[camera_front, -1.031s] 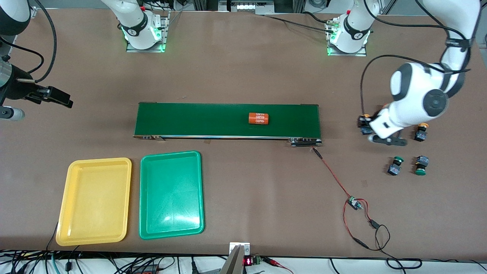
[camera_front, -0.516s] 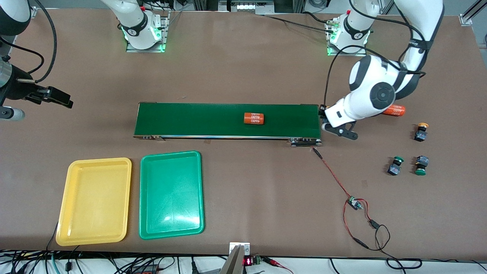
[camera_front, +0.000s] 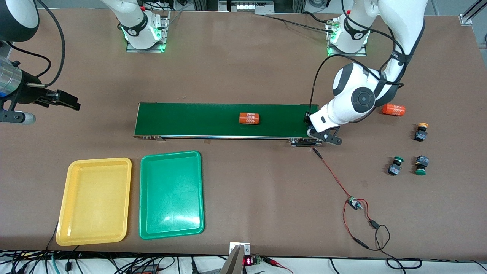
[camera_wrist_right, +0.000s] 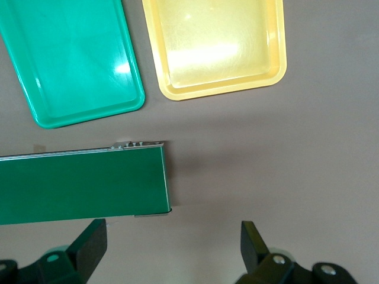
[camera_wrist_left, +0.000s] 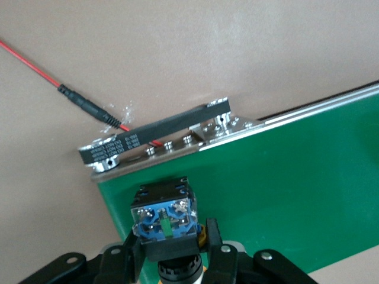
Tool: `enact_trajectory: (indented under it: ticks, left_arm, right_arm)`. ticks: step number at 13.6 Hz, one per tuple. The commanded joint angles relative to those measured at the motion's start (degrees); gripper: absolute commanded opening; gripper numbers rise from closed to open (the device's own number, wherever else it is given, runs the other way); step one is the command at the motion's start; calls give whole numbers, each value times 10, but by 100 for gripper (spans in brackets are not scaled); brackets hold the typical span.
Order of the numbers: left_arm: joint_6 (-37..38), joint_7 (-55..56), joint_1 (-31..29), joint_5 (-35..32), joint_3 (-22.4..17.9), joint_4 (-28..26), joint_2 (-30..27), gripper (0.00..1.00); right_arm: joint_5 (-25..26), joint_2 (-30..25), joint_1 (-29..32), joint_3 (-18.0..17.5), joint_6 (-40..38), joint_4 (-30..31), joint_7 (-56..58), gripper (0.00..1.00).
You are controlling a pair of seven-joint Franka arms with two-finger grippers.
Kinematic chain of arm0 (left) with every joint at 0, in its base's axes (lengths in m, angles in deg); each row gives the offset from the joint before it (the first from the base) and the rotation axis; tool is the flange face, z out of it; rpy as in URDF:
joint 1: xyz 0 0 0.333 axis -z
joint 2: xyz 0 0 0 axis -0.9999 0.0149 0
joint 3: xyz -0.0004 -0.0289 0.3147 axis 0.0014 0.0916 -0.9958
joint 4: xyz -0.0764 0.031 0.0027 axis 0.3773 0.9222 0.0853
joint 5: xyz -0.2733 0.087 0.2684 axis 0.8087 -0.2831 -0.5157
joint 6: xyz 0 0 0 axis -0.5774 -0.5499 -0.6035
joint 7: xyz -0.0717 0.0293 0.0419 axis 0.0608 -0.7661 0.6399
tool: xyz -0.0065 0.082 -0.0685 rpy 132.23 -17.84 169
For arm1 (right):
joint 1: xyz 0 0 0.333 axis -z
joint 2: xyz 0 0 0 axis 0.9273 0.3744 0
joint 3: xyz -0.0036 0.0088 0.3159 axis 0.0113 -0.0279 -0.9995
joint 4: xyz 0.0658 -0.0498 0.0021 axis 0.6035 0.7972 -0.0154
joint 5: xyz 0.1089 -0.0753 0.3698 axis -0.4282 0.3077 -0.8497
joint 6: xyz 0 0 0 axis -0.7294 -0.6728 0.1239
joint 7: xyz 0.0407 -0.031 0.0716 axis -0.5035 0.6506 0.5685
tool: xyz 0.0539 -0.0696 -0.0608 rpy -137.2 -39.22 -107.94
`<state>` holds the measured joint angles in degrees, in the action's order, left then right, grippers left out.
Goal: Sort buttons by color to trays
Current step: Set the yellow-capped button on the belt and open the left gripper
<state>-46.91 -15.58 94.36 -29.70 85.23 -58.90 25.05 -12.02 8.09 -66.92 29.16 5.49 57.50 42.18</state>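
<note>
1. The conveyor belt point(camera_front: 226, 120) lies lengthwise across the middle of the table point(camera_front: 243, 57). An orange cylinder point(camera_front: 249, 118) lies on it, a little toward the left arm's end of the belt.
2. The left gripper point(camera_front: 309, 122) hangs over the belt's end toward the left arm's side of the table. Its fingers point(camera_wrist_left: 212, 236) are clamped on a button point(camera_wrist_left: 163, 214), whose black body and blue terminal face show in the left wrist view above the green belt surface, close to the belt's metal end bracket point(camera_wrist_left: 160, 135).
3. The left arm reaches from its base down to the belt end, elbow raised and wrist bent down.
4. Three more buttons lie toward the table's edge at the left arm's end: one yellow-capped button point(camera_front: 420, 133) and, nearer the front camera, two green-capped buttons point(camera_front: 395, 166) point(camera_front: 421, 165) just beside each other. A second orange cylinder point(camera_front: 393, 110) lies on the table between the belt end and the yellow-capped one.
5. The yellow tray point(camera_front: 95, 201) and green tray point(camera_front: 171, 194) sit side by side near the table's front edge, the yellow one closer to the corner at the right arm's end. Bare table separates them from the belt.
6. A red-and-black wire point(camera_front: 335, 179) runs from the belt end toward the front edge.
7. The right gripper point(camera_wrist_right: 172, 236) waits with its fingers spread wide and nothing between them, over the table at the belt's end toward the right arm.
</note>
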Motion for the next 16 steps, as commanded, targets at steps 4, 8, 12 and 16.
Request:
enact_trajectory:
  ticks: [4, 8, 12, 16]
  left_arm:
    - [3, 13, 28, 13, -5, 17, 10, 0]
    - [5, 11, 37, 10, -5, 9, 10, 0]
    - [6, 4, 37, 6, -5, 2, 9, 29]
    - [10, 4, 32, 7, -6, 9, -13, 100]
  right_arm:
    - [-5, 3, -21, 2, -1, -7, 6, 100]
    - [-8, 7, -20, 5, -7, -6, 41, 100]
    - [-5, 7, -19, 6, -8, -7, 86, 100]
    - [-8, 7, -17, 6, -8, -7, 100, 100]
